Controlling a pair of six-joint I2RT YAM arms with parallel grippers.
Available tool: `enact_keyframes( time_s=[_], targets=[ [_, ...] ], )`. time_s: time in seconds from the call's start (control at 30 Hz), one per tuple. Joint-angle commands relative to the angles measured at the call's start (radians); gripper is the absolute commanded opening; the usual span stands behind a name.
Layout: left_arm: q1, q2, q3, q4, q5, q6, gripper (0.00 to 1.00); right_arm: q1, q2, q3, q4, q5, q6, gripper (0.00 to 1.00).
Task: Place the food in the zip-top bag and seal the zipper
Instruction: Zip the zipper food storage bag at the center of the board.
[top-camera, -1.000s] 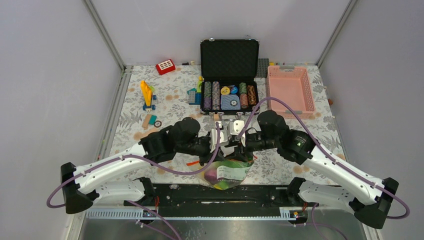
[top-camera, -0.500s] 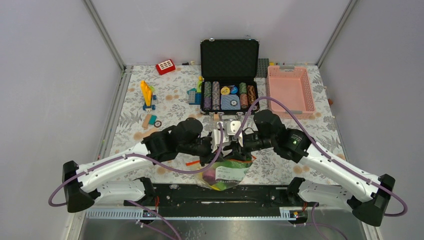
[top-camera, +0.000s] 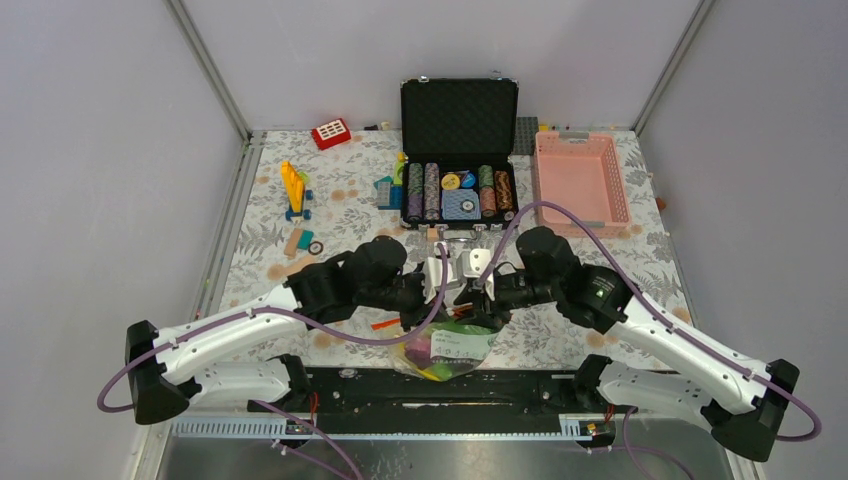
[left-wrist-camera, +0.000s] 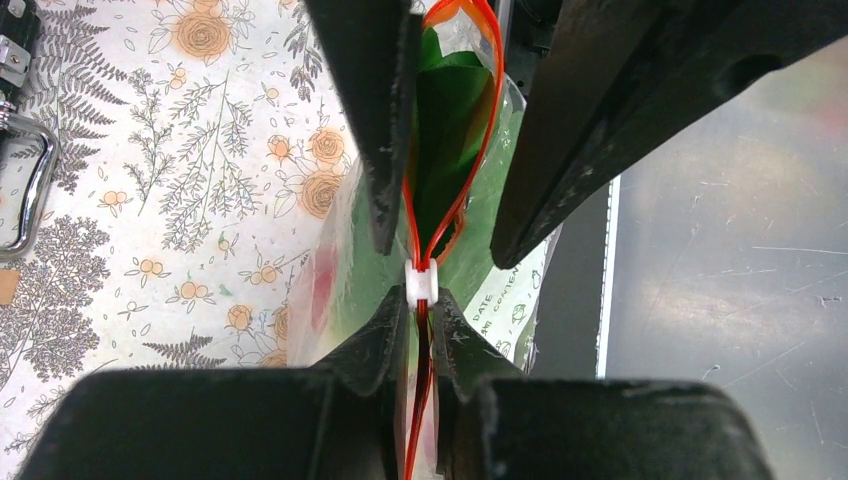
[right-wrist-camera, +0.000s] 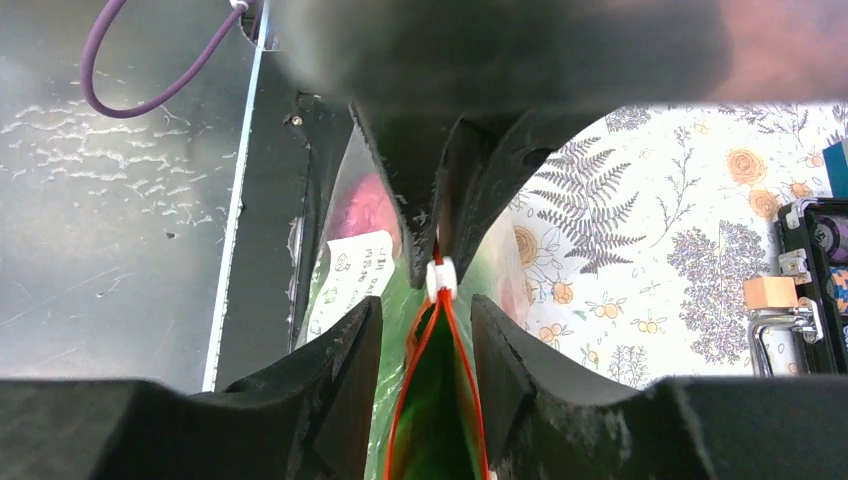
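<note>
Left tool (left-wrist-camera: 420, 312) clamped shut on the zipper (left-wrist-camera: 428, 255), its tips pinching the two orange-red lips together right behind the white slider (left-wrist-camera: 421, 286). The right tool (right-wrist-camera: 428, 330) faces it from the other end with its fingers (right-wrist-camera: 350, 350) apart, straddling the stretch of strip that gapes in a narrow loop. As far as either wrist view shows, it is squeezing nothing. The strip's long axis runs straight from one tool to the other, so the slider sits at the left tips and the whole unsealed length lies away from them, toward the right tool. The zip-top bag (top-camera: 452, 348) hangs mouth-up between the pair at the near edge of the desk (top-camera: 340, 215), its belly sagging over the black base rail (top-camera: 350, 378). The food (left-wrist-camera: 445, 130) is inside: green leafy pieces fill the open mouth, and a red round fruit (right-wrist-camera: 358, 205) shows through the clear wall beside a white label (right-wrist-camera: 350, 280). Loading looks finished and sealing is the step in hand. The left arm is nearer the slider. Closure likely depends on slider and open stretch being drawn past one another along that line, and a sideways pull could tug the floppy mouth off axis
</note>
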Motion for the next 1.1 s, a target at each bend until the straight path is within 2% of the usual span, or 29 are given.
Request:
enact_keyframes(
  time_s=[0.0,0.23,0.43,0.57,0.77,1.07],
  targets=[
    [0.001,-0.036,0.041,0.120,-0.011,-0.031,0.00,0.001,-0.023,-0.034,-0.057,-0.004,-0.020,0.46],
    [0.000,-0.049,0.038,0.122,0.025,-0.032,0.00,0.000,0.029,-0.025,-0.043,0.014,-0.020,0.46],
    [0.001,-0.065,0.027,0.129,0.009,-0.041,0.00,0.001,0.066,-0.010,-0.073,0.020,-0.033,0.25],
    [0.001,-0.061,0.023,0.135,-0.007,-0.046,0.00,0.001,0.057,-0.021,-0.090,0.030,-0.039,0.19],
    [0.001,-0.070,0.006,0.155,-0.013,-0.045,0.00,0.001,-0.016,-0.051,-0.076,0.070,-0.045,0.29],
    [0.000,-0.122,-0.056,0.213,0.075,-0.019,0.00,0.001,-0.109,-0.116,0.008,0.059,-0.065,0.37]
  ],
)
